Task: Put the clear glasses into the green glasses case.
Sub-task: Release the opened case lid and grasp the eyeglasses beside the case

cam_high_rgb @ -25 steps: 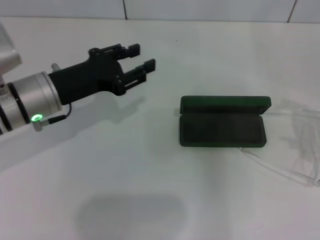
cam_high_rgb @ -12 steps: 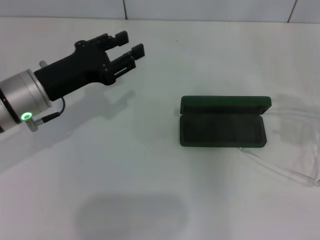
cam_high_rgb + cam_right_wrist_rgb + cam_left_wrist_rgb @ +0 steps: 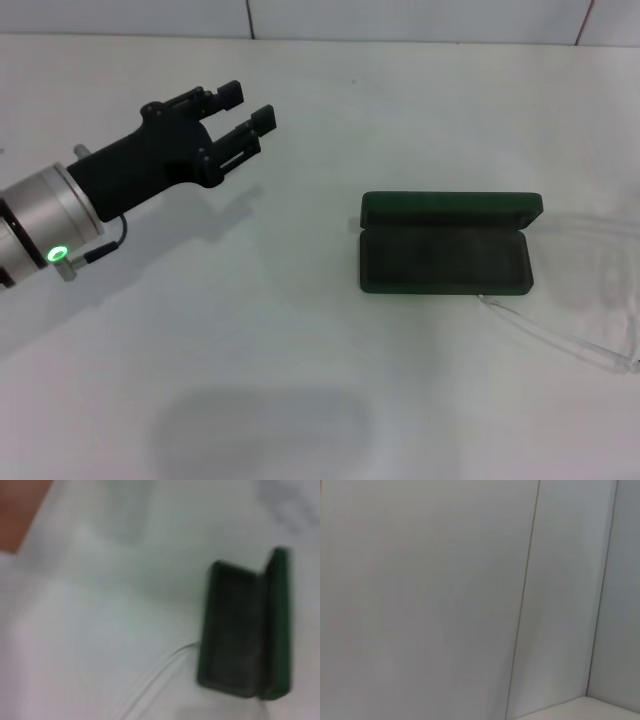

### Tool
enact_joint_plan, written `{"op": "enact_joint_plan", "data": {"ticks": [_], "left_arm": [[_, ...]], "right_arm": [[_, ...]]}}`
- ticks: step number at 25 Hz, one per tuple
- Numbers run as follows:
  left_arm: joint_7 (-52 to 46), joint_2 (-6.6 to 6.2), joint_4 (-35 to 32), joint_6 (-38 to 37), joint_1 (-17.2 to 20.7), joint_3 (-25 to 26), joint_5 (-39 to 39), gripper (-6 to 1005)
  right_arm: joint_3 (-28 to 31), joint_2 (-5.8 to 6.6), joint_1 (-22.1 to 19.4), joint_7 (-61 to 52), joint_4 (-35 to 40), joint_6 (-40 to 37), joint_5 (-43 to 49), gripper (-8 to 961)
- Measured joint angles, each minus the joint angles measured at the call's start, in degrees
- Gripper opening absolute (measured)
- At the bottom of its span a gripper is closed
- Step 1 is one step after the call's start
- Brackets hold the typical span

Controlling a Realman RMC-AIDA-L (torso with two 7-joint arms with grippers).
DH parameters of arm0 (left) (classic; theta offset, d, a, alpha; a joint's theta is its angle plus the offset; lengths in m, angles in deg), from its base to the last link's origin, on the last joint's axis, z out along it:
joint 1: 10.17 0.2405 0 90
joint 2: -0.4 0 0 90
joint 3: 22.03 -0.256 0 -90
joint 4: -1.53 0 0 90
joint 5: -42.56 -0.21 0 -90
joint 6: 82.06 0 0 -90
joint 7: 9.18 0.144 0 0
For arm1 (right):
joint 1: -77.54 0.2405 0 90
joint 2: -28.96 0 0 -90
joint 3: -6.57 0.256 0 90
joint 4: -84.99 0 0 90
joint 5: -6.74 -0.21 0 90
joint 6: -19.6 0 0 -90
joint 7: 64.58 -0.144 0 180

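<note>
Green glasses case (image 3: 444, 256) lies open, empty. Clear glasses (image 3: 590, 290) beside it, ungrasped, well right of left gripper (image 3: 247, 108), fingers apart. Placement remains.

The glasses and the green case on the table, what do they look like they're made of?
The clear glasses look like transparent plastic: the white table shows through the frame and thin arms. The green glasses case, lying open, looks like a rigid shell, probably plastic, with a matte dark green finish and a duller, possibly fabric lining.
</note>
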Motion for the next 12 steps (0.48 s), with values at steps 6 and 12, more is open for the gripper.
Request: {"op": "enact_joint_plan", "data": {"ticks": [6,12], "left_arm": [[0.3,-0.03,1.4,0.0,0.2,0.1,2.0,565],[0.0,-0.13,1.6,0.4,0.2,0.2,2.3,567]], "right_arm": [[-7.3,-1.16,-0.1,0.6,1.3,-1.8,5.6,809],[-9.6,-1.87,0.1,0.6,0.1,-3.0,9.7,788]]}}
